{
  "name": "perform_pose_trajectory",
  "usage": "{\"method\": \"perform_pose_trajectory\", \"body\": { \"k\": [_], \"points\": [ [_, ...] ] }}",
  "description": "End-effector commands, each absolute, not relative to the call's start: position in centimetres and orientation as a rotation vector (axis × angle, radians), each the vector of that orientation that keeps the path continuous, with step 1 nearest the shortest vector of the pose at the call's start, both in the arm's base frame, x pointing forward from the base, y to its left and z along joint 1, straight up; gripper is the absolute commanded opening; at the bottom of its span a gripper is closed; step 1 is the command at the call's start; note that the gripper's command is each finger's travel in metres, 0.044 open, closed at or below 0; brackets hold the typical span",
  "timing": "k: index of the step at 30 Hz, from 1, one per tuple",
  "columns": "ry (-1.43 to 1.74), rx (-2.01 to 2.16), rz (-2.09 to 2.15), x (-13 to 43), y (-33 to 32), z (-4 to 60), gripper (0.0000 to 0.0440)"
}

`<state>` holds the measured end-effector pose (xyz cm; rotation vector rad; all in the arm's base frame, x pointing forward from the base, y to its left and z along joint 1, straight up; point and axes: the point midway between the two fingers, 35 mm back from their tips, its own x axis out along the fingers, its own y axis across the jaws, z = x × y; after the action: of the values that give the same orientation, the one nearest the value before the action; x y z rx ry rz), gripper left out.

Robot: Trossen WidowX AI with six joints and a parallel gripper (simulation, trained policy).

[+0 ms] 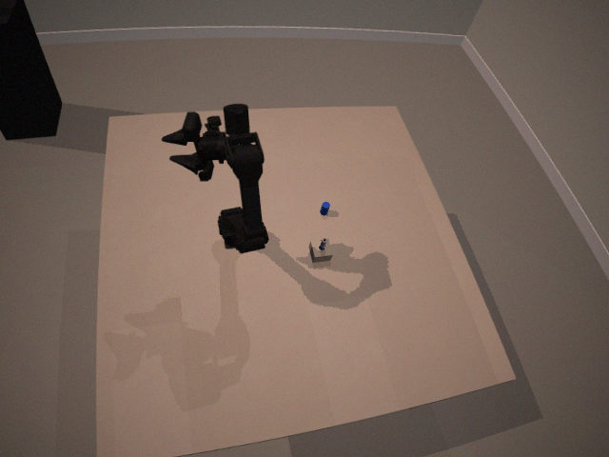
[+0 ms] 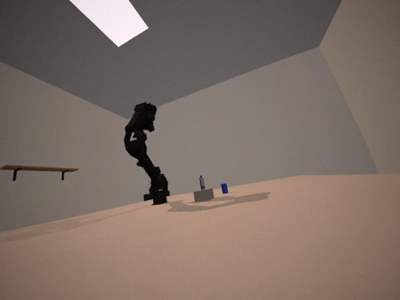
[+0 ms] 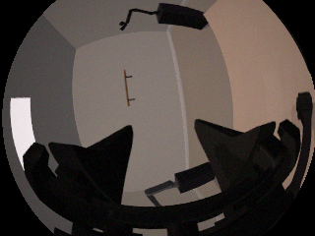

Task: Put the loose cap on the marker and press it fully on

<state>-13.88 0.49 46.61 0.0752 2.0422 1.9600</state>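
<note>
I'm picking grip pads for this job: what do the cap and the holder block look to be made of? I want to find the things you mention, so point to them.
The cap (image 1: 324,208) (image 2: 224,188) looks like smooth plastic: even, saturated blue. The holder block (image 2: 204,195) could be painted wood, plastic or stone: plain matte grey, flat faces, no visible grain or metallic shine.
</note>
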Motion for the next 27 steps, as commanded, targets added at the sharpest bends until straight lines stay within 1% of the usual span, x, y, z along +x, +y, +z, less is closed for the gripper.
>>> {"method": "perform_pose_trajectory", "body": {
  "k": [1, 27],
  "points": [
    [2.041, 0.07, 1.922, -14.0, 2.0, 46.2, 0.0312],
    [1.999, 0.041, 1.725, -13.2, 10.7, 43.2, 0.0318]
  ]
}}
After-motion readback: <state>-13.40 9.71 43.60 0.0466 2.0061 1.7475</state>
